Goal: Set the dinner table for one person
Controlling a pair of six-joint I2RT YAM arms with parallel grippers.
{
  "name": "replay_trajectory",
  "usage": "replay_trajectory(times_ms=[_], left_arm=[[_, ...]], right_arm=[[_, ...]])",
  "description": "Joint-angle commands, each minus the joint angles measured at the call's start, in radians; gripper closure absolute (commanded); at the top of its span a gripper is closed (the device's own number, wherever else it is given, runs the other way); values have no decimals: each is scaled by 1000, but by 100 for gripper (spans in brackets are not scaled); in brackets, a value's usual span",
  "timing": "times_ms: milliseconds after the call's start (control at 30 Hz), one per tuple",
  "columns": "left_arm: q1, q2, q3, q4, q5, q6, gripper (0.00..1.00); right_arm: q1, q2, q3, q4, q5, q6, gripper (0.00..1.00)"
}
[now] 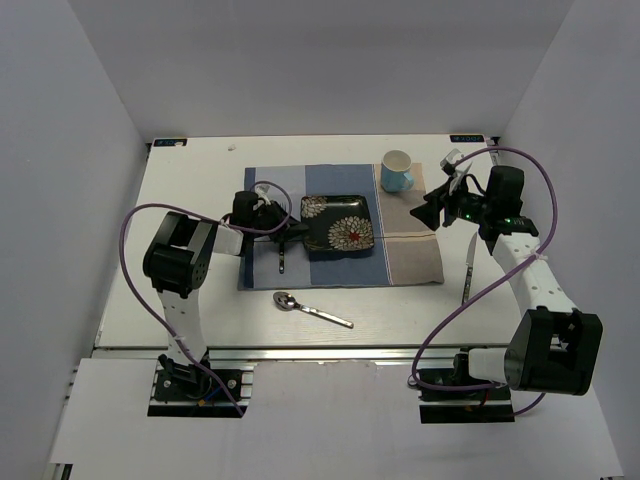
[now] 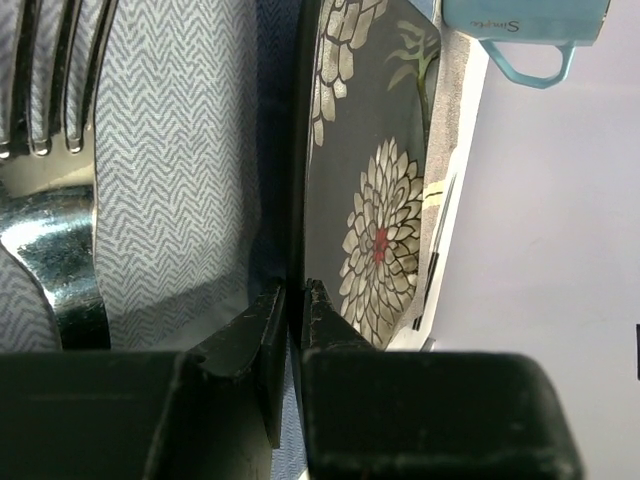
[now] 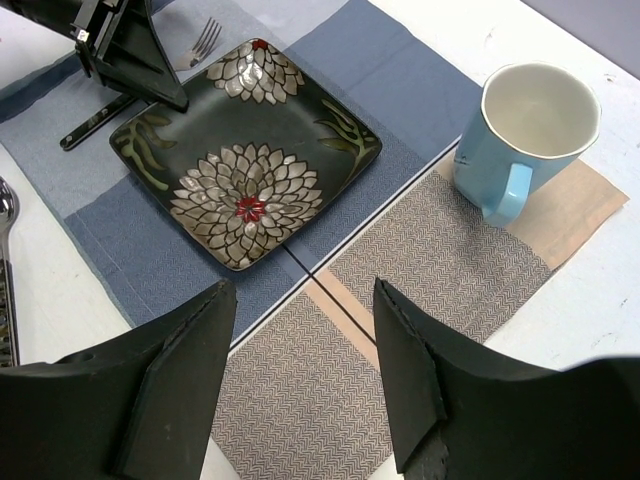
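On the dinner table point(image 1: 190, 300) lies a blue-and-beige placemat point(image 1: 410, 260). A dark square plate point(image 1: 338, 225) with flower patterns rests on its blue middle. My left gripper point(image 1: 290, 232) is at the plate's left edge, and in the left wrist view its jaws point(image 2: 296, 290) are shut on the plate's point(image 2: 370, 200) rim. A fork point(image 1: 283, 255) lies just left of the plate, under that arm. My right gripper point(image 3: 305, 300) hangs open and empty above the placemat's beige part point(image 3: 330, 400), right of the plate point(image 3: 245, 150) and in front of a light blue mug point(image 3: 525, 130).
A spoon point(image 1: 310, 309) lies on the bare tabletop in front of the placemat. A thin knife-like utensil point(image 1: 467, 268) lies to the right of the placemat, beside the right arm. The silver rail point(image 1: 300, 352) runs along the near edge. Grey walls enclose three sides.
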Motion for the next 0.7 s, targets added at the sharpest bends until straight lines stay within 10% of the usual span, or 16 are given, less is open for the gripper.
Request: replay_trajectory(times_ms=[0, 267, 667], left_arm=[[-6, -100, 29, 51, 44, 3, 90], [-6, -157, 35, -107, -34, 86, 38], [-8, -427, 175, -573, -298, 325, 31]], right_arm=[[-2, 0, -6, 7, 1, -14, 37], [-2, -9, -18, -3, 3, -20, 36], [-2, -15, 8, -101, 142, 24, 37]])
